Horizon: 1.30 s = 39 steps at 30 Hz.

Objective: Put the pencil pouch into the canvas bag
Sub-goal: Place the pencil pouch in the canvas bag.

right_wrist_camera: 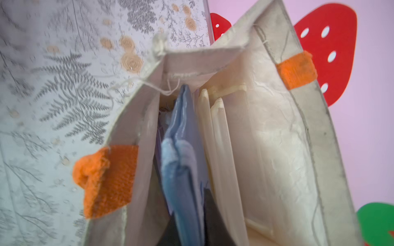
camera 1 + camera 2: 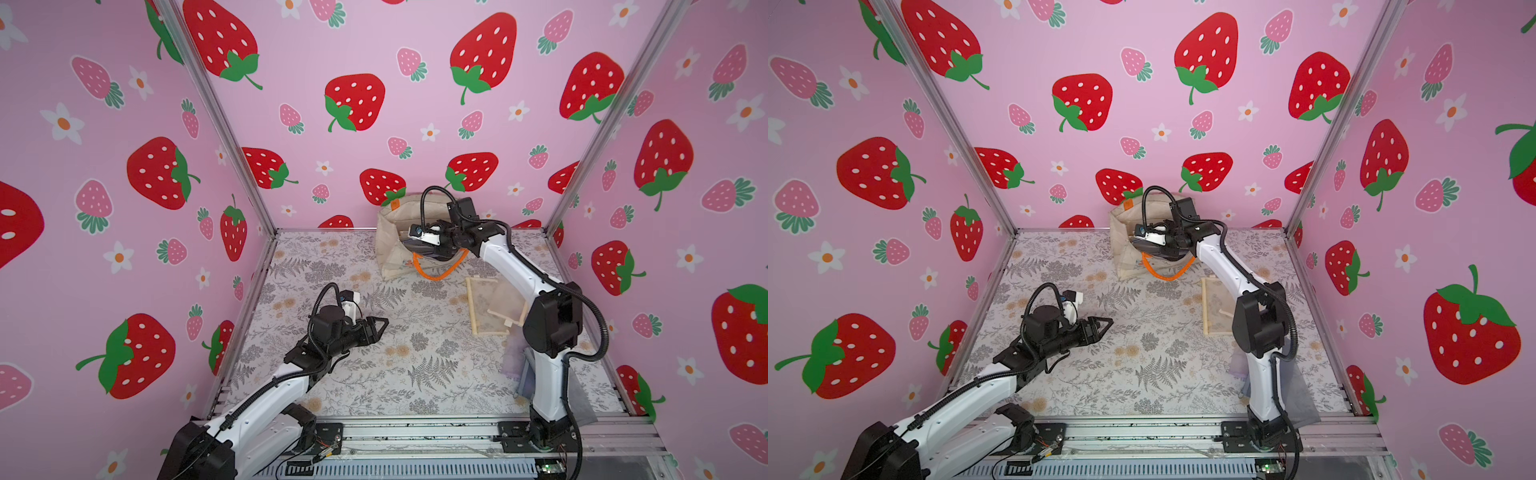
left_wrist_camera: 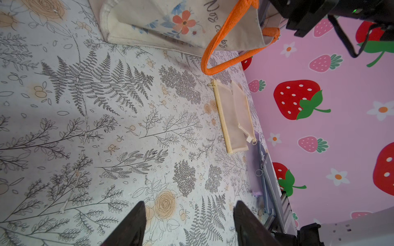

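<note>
Two arms on this one, but only one matters right now. The right gripper (image 2: 417, 249) is poked into the mouth of the canvas bag (image 2: 388, 239), clamped tight on the blue pencil pouch (image 1: 181, 170). Its wrist view shows the pouch past the bag's rim, long side running straight ahead of the jaws toward the bag's bottom, just beside some cream pouches (image 1: 215, 132) inside. I reckon what's left is letting go and backing out along that line. The left gripper (image 2: 383, 323) hangs spread and empty, well apart from the bag. Spare pouches (image 2: 490, 307) lie on the table (image 2: 374, 374) near the bag.
</note>
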Each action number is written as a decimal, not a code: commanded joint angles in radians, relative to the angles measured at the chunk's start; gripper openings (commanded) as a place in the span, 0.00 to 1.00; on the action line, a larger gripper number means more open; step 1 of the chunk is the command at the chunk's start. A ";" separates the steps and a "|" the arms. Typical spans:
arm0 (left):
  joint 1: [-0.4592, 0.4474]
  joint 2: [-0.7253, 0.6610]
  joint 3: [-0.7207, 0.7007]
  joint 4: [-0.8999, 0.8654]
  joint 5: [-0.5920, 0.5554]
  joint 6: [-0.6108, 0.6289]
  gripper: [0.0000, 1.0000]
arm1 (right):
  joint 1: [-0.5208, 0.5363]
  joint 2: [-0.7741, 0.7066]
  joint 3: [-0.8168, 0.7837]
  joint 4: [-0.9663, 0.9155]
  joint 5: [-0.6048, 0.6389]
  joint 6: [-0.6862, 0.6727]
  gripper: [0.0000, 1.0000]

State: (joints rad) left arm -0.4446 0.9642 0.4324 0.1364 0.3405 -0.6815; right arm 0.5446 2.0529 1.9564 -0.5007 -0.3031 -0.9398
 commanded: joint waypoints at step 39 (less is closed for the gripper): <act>0.005 -0.038 -0.027 0.001 -0.022 0.003 0.67 | 0.028 0.030 0.132 -0.041 0.012 0.167 0.46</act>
State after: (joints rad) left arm -0.4446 0.9482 0.4046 0.1307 0.3283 -0.6811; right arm 0.5694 2.1803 2.1208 -0.6048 -0.2642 -0.8253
